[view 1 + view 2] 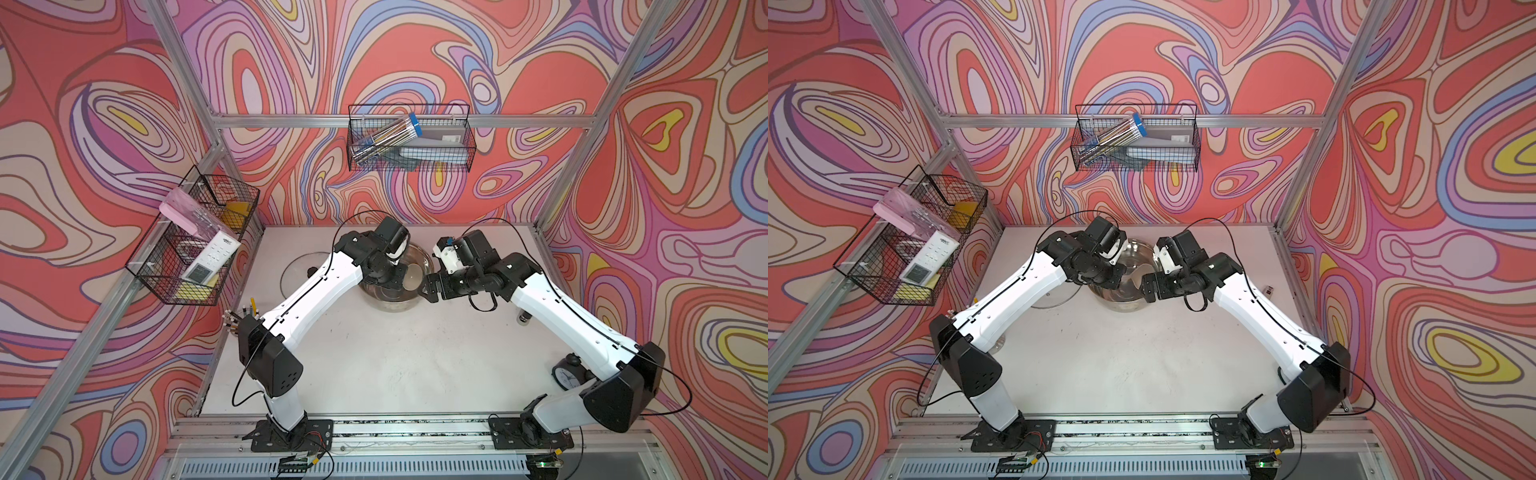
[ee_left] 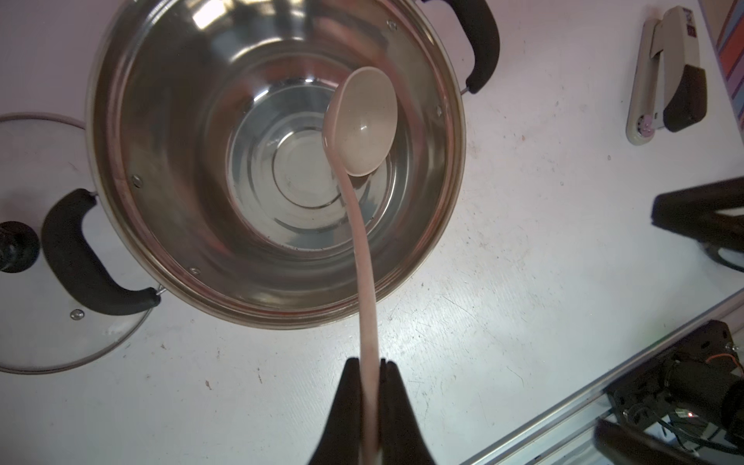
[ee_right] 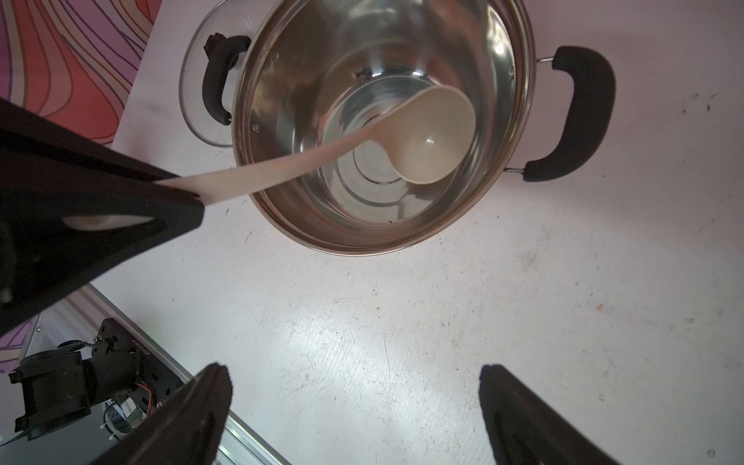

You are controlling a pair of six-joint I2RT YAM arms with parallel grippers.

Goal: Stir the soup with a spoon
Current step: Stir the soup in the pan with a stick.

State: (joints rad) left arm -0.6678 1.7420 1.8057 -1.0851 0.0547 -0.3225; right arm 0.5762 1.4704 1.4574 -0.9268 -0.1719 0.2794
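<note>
Our left gripper [image 2: 369, 364] clamps the spoon [image 2: 364, 125] by its handle, scoop inside the pot [image 2: 161, 120]; our right gripper [image 3: 352, 370] hangs spread wide nearby.

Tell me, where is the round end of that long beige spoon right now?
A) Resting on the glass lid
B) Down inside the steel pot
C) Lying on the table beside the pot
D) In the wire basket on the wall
B: the spoon has its round end low inside the pot, over the pot's bottom, while the left pincer pinches its handle outside the rim.
</note>
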